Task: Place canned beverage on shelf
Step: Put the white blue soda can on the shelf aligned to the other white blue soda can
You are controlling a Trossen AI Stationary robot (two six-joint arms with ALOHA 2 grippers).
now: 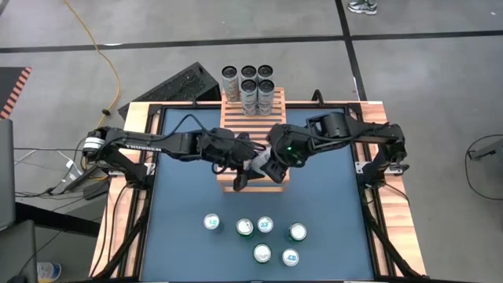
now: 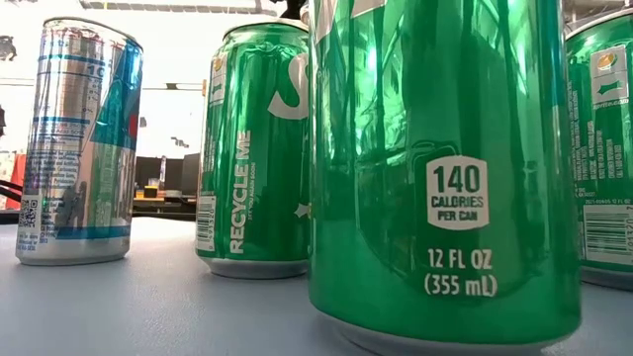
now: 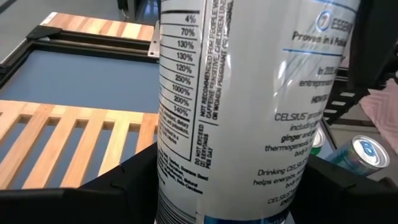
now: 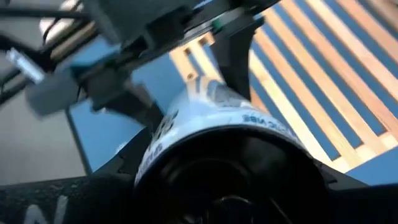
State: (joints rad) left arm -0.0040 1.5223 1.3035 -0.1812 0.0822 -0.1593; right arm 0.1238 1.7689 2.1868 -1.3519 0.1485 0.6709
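High view: both arms meet over the near end of the slatted wooden shelf [image 1: 253, 141], at mid tabletop [image 1: 189, 212]. Left claw [image 1: 245, 169] and right claw [image 1: 271, 161] sit just beside each other, with a white Celsius can [image 1: 258, 163] between them. Left wrist view: the can [image 3: 249, 106] stands upright, pinched between the left claw's fingers [image 3: 118, 183], with shelf slats beside and beyond it. Right wrist view: the can's [image 4: 211, 112] rim sits between the right claw's fingers [image 4: 68, 193], jaws closed on it too. Five cans [image 1: 249, 88] are grouped at the shelf end farthest from the claws. Six loose cans [image 1: 263, 236] stand on the tabletop nearside of the claws, green Sprite cans [image 2: 445, 168] among them.
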